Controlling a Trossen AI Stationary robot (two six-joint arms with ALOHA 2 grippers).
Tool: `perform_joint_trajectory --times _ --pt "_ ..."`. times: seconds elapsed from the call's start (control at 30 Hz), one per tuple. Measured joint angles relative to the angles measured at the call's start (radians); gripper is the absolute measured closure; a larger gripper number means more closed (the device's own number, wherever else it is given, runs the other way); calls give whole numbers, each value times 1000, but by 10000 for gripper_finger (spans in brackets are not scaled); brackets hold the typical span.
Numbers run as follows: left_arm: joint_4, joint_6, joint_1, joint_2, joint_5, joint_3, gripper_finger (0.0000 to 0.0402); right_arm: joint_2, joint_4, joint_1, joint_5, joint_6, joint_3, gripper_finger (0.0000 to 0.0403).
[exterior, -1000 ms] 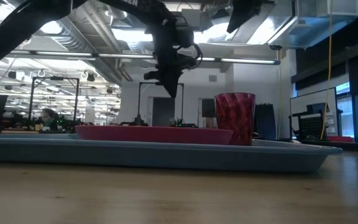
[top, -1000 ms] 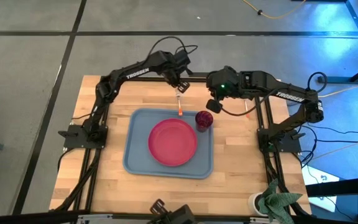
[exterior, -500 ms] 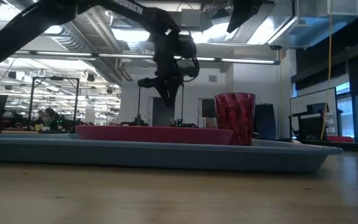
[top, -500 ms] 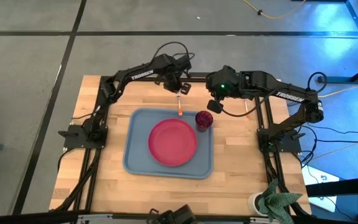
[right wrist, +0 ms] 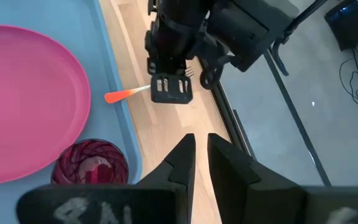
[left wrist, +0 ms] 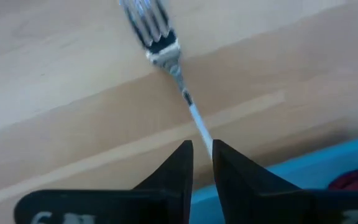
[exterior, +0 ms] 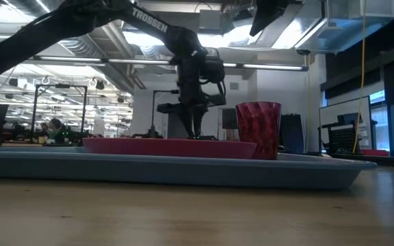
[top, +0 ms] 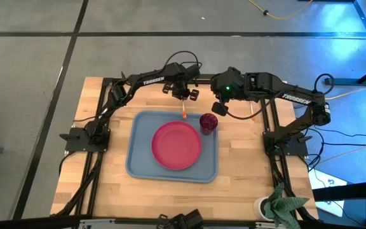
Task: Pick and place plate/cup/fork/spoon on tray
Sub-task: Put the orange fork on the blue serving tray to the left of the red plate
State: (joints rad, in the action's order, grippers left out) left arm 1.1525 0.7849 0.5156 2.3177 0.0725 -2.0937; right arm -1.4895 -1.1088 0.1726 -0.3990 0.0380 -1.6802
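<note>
The plate (top: 176, 145) and cup (top: 208, 122) sit in the tray (top: 138, 159). Beyond its far rim, the fork (top: 183, 108) points away, handle over the rim, left fingers (left wrist: 178, 163) narrowly parted above its shaft. The right fingers (right wrist: 178, 163) hover nearly closed.

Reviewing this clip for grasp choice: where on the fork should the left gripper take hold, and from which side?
Probably the thin metal neck between prongs and orange handle, from straight above. The fork lies flat, prongs on the wood, handle end at the tray rim. The left gripper hangs over it, fingers nearly together by the neck. The right gripper waits beside the cup.
</note>
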Motion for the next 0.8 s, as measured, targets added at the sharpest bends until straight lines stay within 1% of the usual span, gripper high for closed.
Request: perform_joint_trajectory --times 0.13,0.27,0.4,0.53,0.63,0.8 --pt "-29 26 -1 0 -35 0 345 0 0 0 0 0 0 353" --pt "-33 36 -3 0 -37 2 348 0 0 0 0 -2 0 353" --pt "-75 52 -14 0 -36 57 346 0 0 0 0 -2 0 353" --pt "-122 77 -14 0 -3 103 346 -1 0 0 0 -3 0 353" --pt "-157 80 -15 0 -2 138 348 -1 0 0 0 -2 0 353" --pt "-191 79 -16 0 -10 154 345 -1 0 0 -1 -3 0 353"
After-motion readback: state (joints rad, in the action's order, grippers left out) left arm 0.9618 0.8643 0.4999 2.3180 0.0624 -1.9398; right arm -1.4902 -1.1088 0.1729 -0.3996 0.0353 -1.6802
